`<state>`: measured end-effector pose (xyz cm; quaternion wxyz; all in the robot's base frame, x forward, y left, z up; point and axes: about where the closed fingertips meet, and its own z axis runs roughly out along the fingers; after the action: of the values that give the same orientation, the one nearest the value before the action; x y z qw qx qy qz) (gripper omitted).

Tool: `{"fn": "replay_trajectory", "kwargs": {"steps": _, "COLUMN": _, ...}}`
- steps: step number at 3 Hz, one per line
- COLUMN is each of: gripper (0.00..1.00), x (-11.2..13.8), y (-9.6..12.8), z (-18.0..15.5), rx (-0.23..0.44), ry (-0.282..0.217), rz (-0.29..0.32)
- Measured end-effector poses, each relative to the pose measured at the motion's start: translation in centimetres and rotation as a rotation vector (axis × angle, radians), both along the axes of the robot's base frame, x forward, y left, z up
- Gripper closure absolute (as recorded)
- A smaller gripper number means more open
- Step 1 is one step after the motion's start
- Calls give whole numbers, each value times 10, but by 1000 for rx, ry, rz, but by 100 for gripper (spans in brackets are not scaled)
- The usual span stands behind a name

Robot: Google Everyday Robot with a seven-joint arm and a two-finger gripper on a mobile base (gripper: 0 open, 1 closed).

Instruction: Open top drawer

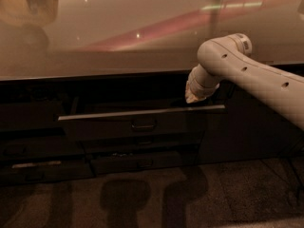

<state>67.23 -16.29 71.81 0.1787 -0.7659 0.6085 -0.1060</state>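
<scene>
The top drawer (pixel 118 125) is a wide dark grey front with a small bar handle (pixel 143 125) and a pale metal top edge (pixel 142 112). It stands pulled partly out from under the countertop. My white arm comes in from the right. The gripper (pixel 189 100) hangs just above the right end of the drawer's top edge, at the gap behind the front. The inside of the drawer is dark and hidden.
A pale glossy countertop (pixel 118 37) overhangs the cabinet. Narrower drawer fronts (pixel 142 161) sit below the top drawer. A dark cabinet panel (pixel 247 132) stands to the right. A speckled floor (pixel 190 198) with shadows lies in front.
</scene>
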Motion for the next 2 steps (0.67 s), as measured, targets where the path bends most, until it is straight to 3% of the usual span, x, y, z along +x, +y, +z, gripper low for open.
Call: {"fn": "replay_trajectory", "kwargs": {"steps": 2, "gripper": 100, "x": 1, "y": -23, "z": -42, "rx": 7, "ry": 86, "rz": -25}}
